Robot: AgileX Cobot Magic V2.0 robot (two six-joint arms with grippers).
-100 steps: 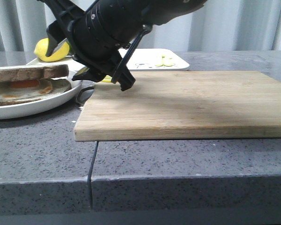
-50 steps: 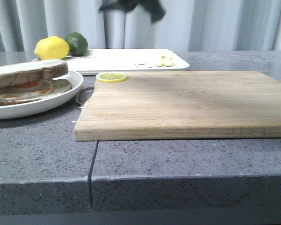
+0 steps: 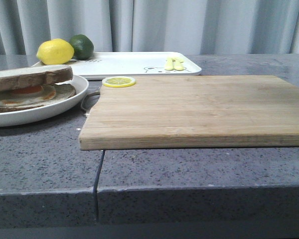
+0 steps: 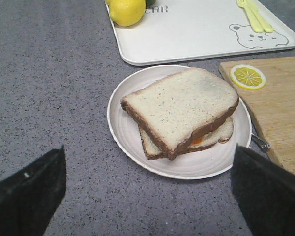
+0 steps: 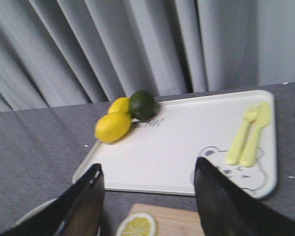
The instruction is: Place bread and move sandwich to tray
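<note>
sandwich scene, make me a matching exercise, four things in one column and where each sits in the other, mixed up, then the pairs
Things:
1. sandwich
2. lemon slice
3. yellow fork and knife
4. whole lemon

Places:
A. on the corner of the wooden cutting board
B. at the tray's end next to the avocado
C. on the round white plate
D. on the tray by the bear print

Pairs: 1-C, 2-A, 3-D, 4-B

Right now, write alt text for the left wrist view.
A sandwich with egg showing at its edge sits on a round white plate on a grey counter. Behind it are a tray with a lemon, and a board with a lemon slice.
</note>
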